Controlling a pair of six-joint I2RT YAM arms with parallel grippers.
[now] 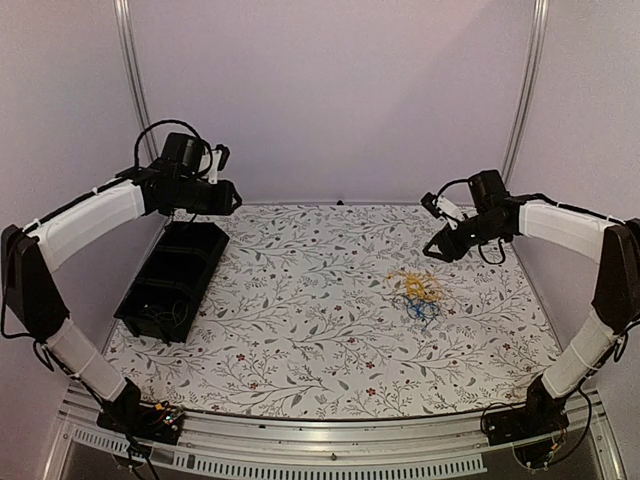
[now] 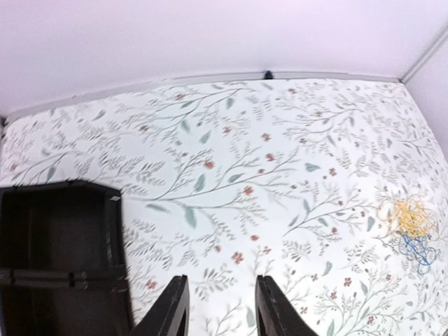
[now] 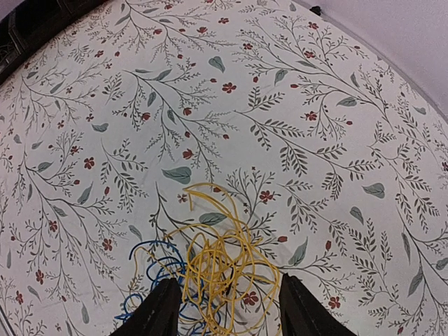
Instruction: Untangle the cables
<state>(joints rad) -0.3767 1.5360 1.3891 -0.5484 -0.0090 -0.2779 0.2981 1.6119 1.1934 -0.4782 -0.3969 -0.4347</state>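
Observation:
The cables (image 1: pixel 418 294) lie as a small tangle of thin yellow and blue wires on the floral cloth, right of centre. In the right wrist view the yellow loops (image 3: pixel 231 262) overlap the blue loops (image 3: pixel 150 269). My right gripper (image 3: pixel 229 308) is open, hovering above the tangle with a finger on either side of it. In the top view the right gripper (image 1: pixel 443 247) is raised behind the cables. My left gripper (image 2: pixel 222 308) is open and empty, held high at the far left (image 1: pixel 228 197); the left wrist view shows the cables (image 2: pixel 411 227) far to its right.
A black bin (image 1: pixel 172 276) stands on the left side of the table, below the left gripper; it shows in the left wrist view (image 2: pixel 59 259) too. The floral cloth (image 1: pixel 320 320) covers the table. White walls close the back and sides.

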